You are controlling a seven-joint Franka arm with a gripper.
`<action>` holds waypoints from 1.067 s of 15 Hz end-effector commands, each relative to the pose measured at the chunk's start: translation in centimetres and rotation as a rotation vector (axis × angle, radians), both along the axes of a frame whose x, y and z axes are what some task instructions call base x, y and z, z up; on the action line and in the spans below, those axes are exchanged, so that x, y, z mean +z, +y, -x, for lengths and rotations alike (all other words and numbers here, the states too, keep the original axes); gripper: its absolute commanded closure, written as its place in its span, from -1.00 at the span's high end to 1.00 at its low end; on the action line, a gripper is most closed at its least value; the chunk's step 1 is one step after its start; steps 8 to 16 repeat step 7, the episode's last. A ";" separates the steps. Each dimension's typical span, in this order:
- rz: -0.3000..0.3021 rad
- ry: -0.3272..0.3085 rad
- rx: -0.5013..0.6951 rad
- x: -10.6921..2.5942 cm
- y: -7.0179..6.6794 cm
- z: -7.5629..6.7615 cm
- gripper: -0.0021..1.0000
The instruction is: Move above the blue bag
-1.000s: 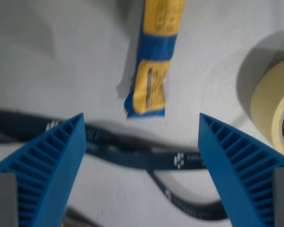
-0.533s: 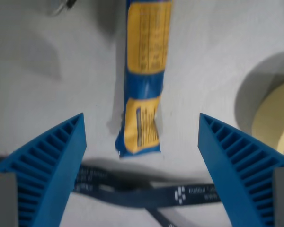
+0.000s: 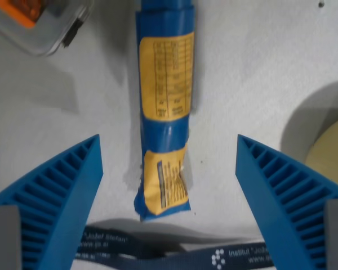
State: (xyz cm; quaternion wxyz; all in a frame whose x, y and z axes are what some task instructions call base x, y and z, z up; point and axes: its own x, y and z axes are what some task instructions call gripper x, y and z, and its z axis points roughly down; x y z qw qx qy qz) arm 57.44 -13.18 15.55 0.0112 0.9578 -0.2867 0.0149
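Long blue bag with yellow labels now shows more between the wide-open blue ribbed fingers, dark printed strap slid nearer, camera moved.

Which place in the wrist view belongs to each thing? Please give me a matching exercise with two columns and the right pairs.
Things:
1. blue bag
2. clear container
3. tape roll
4. dark lanyard

Places:
A. at the wrist view's right edge
B. along the bottom edge, below the bag's end
C. in the middle, between the fingers of the open gripper
D. at the top corner on the wrist view's left

Pairs: 1-C, 2-D, 3-A, 4-B
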 end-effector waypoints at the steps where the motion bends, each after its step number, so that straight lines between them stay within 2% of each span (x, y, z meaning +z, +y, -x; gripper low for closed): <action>1: -0.032 0.007 -0.060 -0.4 -0.5 -1.0 1.00; 16: -0.037 0.007 -0.040 -0.6 -0.7 -1.2 1.00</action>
